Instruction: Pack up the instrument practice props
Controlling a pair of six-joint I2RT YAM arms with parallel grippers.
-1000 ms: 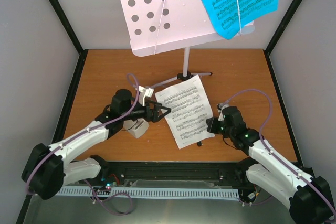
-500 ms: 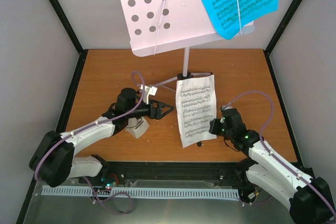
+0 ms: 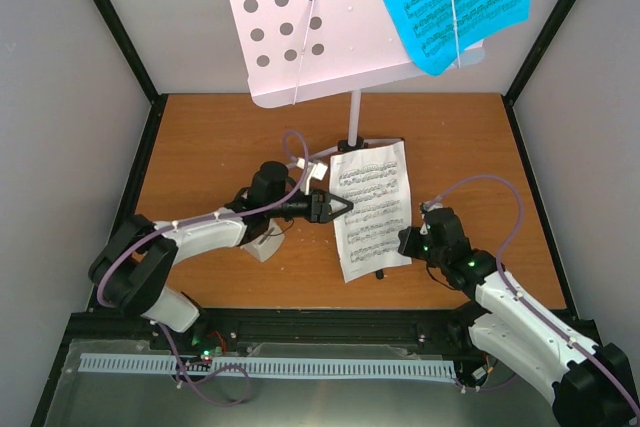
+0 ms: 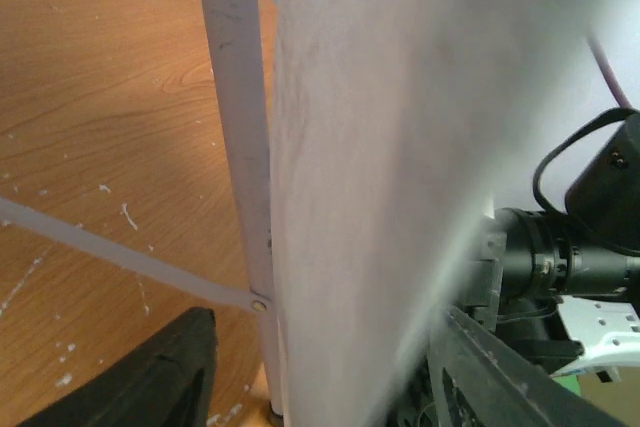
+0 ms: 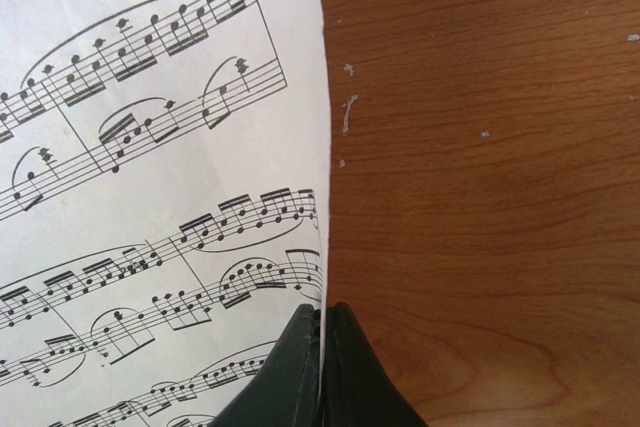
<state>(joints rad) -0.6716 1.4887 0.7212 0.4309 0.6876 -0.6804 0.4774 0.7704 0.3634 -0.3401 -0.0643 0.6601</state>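
The white perforated music stand [image 3: 320,27] rises at the back on a thin pole, with a blue sheet-music page [image 3: 450,2] on its right side. A white sheet-music page [image 3: 372,209] is lifted over the table. My right gripper [image 3: 405,243] is shut on its right edge, seen close in the right wrist view [image 5: 322,367]. My left gripper [image 3: 335,205] has reached the page's left edge. In the left wrist view its jaws stand apart, with the page's blank back [image 4: 380,147] between them. The small white metronome [image 3: 265,242] sits half hidden under the left arm.
The stand's tripod legs [image 3: 375,141] spread on the wooden table behind the page, and one leg [image 4: 240,147] runs just beside the left gripper. Grey walls and black frame posts [image 3: 110,22] close in the table on three sides.
The left arm has reached right, from beside the metronome to the white page's left edge, its jaws narrowing. The page has swung from slanted to nearly straight, still held by the right gripper.
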